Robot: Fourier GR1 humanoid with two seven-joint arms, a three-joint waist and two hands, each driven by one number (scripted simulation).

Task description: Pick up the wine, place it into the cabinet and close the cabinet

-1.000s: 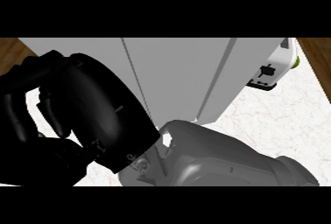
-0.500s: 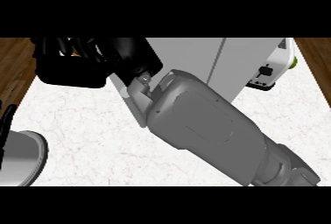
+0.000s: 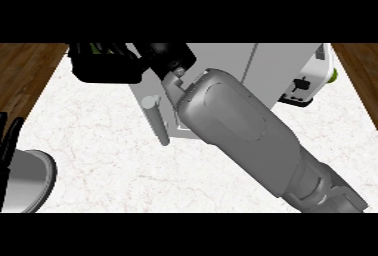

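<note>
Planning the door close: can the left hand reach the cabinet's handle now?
Probably yes: the left hand sits at the left edge, with bare counter between it and the handle; the right forearm lies beyond it.

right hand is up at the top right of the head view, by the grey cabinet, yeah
Not quite: the right hand is at the top left, not the top right, by the grey cabinet. The head view shows it.

Kitchen; marble counter [image 3: 111, 150], grey cabinet [image 3: 280, 65]
</note>
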